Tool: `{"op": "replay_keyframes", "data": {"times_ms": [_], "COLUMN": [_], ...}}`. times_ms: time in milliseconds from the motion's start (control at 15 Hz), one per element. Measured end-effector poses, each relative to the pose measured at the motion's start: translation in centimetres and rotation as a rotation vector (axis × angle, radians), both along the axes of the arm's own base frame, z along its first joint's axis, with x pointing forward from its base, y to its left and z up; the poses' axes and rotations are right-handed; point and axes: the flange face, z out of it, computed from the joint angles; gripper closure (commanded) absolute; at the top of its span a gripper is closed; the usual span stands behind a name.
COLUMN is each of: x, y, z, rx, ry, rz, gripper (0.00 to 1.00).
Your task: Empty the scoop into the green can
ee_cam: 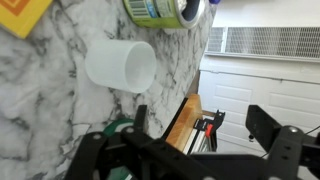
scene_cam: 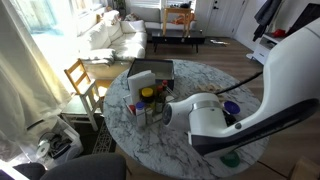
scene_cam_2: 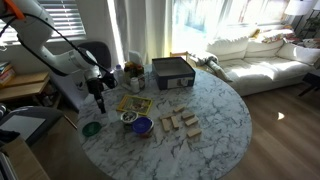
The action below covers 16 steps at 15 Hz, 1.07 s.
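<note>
The green can (scene_cam_2: pixel 91 128) is the open tin with the lime-green label beside the white cup; it also shows in an exterior view (scene_cam: pixel 230 159). My gripper (scene_cam_2: pixel 97 96) hangs just above and beside a dark-green lid, over the table's rim. In the wrist view my gripper (ee_cam: pixel 200 125) is wide open with nothing between the fingers. A strip of green (ee_cam: pixel 120 128) shows beside the left finger. A white cup-shaped piece (ee_cam: pixel 120 65) stands upright on the marble. I cannot make out a scoop for certain.
A purple bowl (scene_cam_2: pixel 143 126), the green can (scene_cam_2: pixel 128 117), a yellow booklet (scene_cam_2: pixel 133 103), several wooden blocks (scene_cam_2: pixel 178 122) and a dark box (scene_cam_2: pixel 172 72) stand on the round marble table (scene_cam_2: pixel 215 110). A wooden stand (ee_cam: pixel 180 125) lies beyond the table edge.
</note>
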Motion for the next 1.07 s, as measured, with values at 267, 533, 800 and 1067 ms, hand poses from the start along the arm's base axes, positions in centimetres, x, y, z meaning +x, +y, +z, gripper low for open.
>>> {"op": "replay_keyframes", "data": {"times_ms": [267, 533, 800, 1067], "x": [0.9, 0.9, 0.2, -0.3], "y": [-1.7, -3.2, -5.4, -7.2], "z": [6.3, 12.0, 16.4, 19.1], "rx": [0.098, 0.196, 0.273, 0.342], "ry": [-0.093, -0.197, -0.298, -0.414], "rz": [-0.163, -0.302, -0.454, -0.601], "gripper": [0.0, 0.0, 0.0, 0.0]}}
